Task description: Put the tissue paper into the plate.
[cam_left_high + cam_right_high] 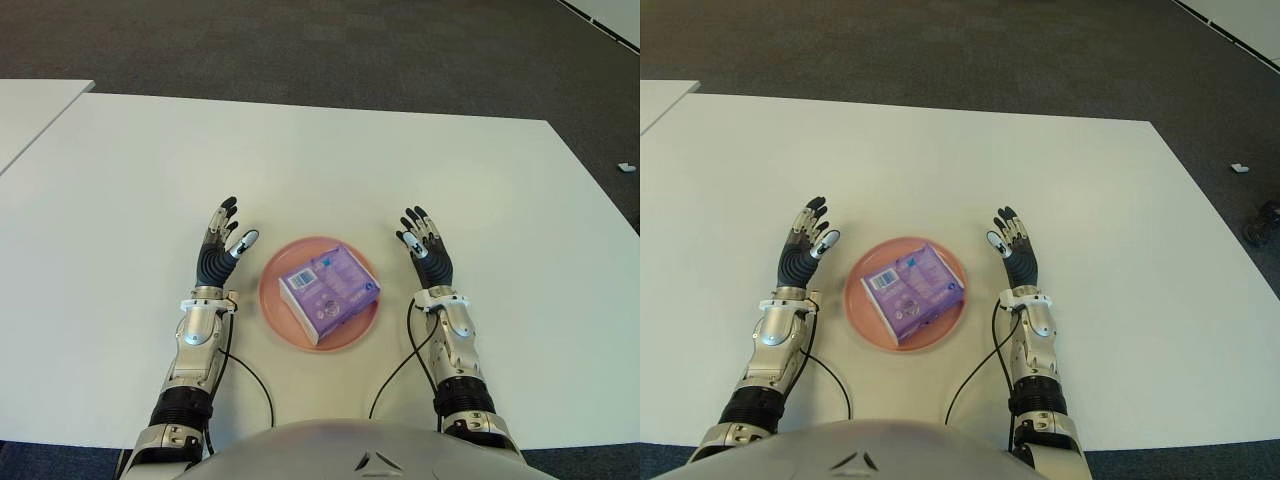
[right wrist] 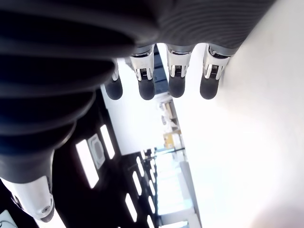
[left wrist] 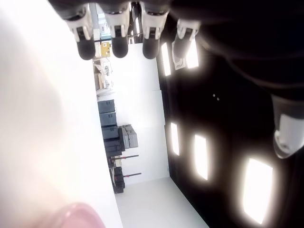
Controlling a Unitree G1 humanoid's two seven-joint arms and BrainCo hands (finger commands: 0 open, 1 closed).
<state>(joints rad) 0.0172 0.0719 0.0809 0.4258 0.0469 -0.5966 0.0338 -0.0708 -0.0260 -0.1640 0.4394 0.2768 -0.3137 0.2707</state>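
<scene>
The tissue pack [image 1: 329, 292] lies in the plate [image 1: 276, 314], likely light, soft and slippery, best gripped by its long sides; left hand [image 1: 222, 250] at nine o'clock, right hand [image 1: 427, 250] at three, fingers spread, empty.

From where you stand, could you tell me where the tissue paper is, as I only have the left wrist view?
Observer: The tissue paper lies in the pink plate, held by neither hand.
Operator: Thank you, and where is the right hand?
Observer: The right hand shows to the right of the plate, fingers spread, holding nothing.
Operator: And the left hand relative to the plate?
Observer: The left hand shows to the plate's left, open too.
</scene>
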